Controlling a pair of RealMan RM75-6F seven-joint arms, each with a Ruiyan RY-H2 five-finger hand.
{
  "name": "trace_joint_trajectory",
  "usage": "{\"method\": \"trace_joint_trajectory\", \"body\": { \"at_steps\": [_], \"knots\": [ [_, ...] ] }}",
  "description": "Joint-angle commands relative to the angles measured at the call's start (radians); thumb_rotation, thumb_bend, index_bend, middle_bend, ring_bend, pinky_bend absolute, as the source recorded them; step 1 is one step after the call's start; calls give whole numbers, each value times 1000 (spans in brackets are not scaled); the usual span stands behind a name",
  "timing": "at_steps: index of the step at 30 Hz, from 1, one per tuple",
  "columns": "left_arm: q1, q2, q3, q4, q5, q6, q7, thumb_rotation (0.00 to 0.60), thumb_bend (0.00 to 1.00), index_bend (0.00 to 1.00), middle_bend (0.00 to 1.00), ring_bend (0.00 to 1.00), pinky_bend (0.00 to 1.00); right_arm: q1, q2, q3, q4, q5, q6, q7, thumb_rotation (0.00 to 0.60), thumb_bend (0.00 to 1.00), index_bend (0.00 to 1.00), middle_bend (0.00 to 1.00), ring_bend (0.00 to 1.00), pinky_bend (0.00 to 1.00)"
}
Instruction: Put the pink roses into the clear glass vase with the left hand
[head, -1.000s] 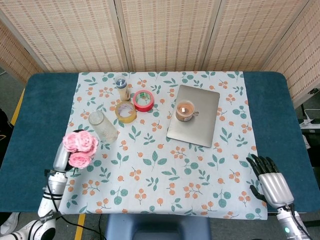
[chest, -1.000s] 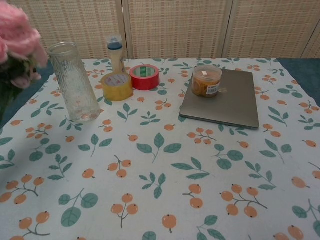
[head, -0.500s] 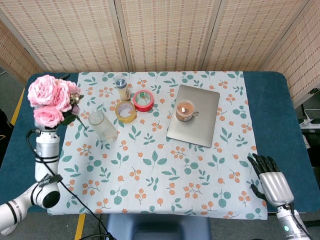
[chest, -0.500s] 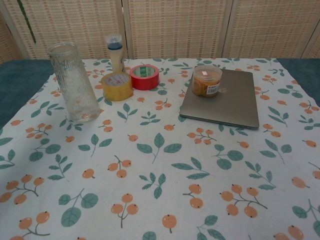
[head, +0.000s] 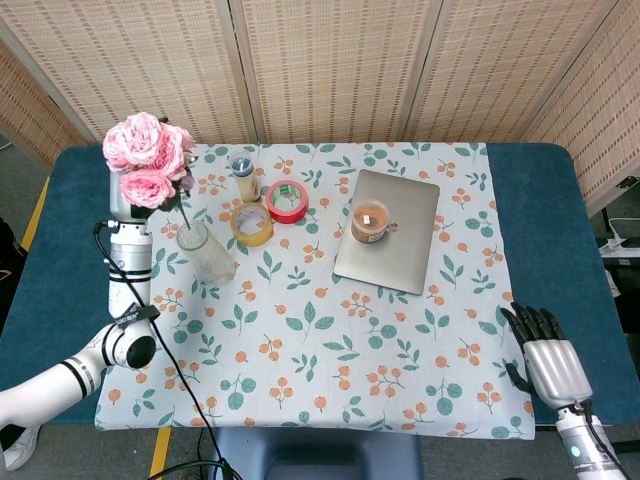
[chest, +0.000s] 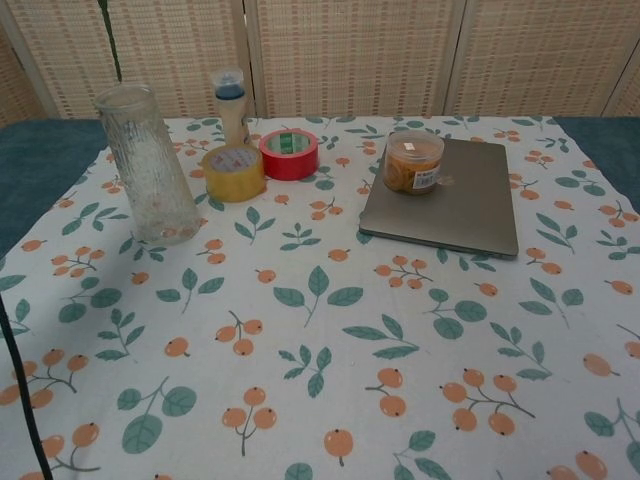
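Note:
The pink roses (head: 148, 160) are raised high over the table's left side, held from below by my left hand (head: 122, 206), which the blossoms mostly hide. A thin green stem (head: 184, 212) slants down toward the mouth of the clear glass vase (head: 205, 252). In the chest view the vase (chest: 147, 165) stands upright at the left, and a piece of the stem (chest: 108, 40) shows just above its rim; whether it reaches inside I cannot tell. My right hand (head: 545, 360) rests at the table's near right corner, fingers apart, holding nothing.
Behind the vase stand a small bottle (head: 242, 176), a yellow tape roll (head: 251, 223) and a red tape roll (head: 286, 200). A jar (head: 369, 221) sits on a grey laptop (head: 388, 230). A black cable (chest: 20, 400) hangs at the near left.
My left hand has carried the roses up from the near left edge and then rightward, to above the vase. The right hand has barely moved.

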Motion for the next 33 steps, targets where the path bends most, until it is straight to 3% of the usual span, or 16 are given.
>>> {"method": "trace_joint_trajectory", "body": {
  "at_steps": [1, 9, 12, 13, 16, 20, 25, 33],
  "knots": [
    [-3, -30, 32, 41, 10, -4, -27, 600, 529, 609, 660, 434, 194, 0, 0, 0, 1, 0, 1, 0, 600, 295, 0, 0, 0, 0],
    [5, -77, 87, 113, 36, 10, -30, 600, 526, 562, 635, 401, 188, 2, -2, -3, 0, -1, -4, -5, 600, 295, 0, 0, 0, 0],
    [19, -107, 128, 155, 54, 18, -34, 600, 507, 306, 464, 274, 142, 0, -1, -5, -2, -8, 1, -2, 600, 295, 0, 0, 0, 0],
    [32, -118, 168, 174, 72, 9, -31, 600, 497, 181, 363, 202, 121, 0, -1, -5, -3, -13, 5, 3, 600, 295, 0, 0, 0, 0],
    [69, -130, 241, 205, 116, 23, -32, 600, 478, 22, 211, 91, 91, -2, -1, -8, 3, -31, 14, 21, 600, 295, 0, 0, 0, 0],
    [101, -137, 291, 227, 142, 29, -26, 600, 461, 0, 107, 17, 62, -5, 1, -12, 5, -44, 22, 30, 600, 295, 0, 0, 0, 0],
    [137, -118, 341, 205, 160, 17, -1, 600, 455, 0, 4, 0, 36, -8, 5, -17, 2, -58, 29, 35, 600, 295, 0, 0, 0, 0],
    [198, -48, 377, 109, 181, 52, 82, 600, 434, 0, 0, 0, 31, -9, 9, -21, 2, -73, 32, 45, 600, 295, 0, 0, 0, 0]
  ]
}}
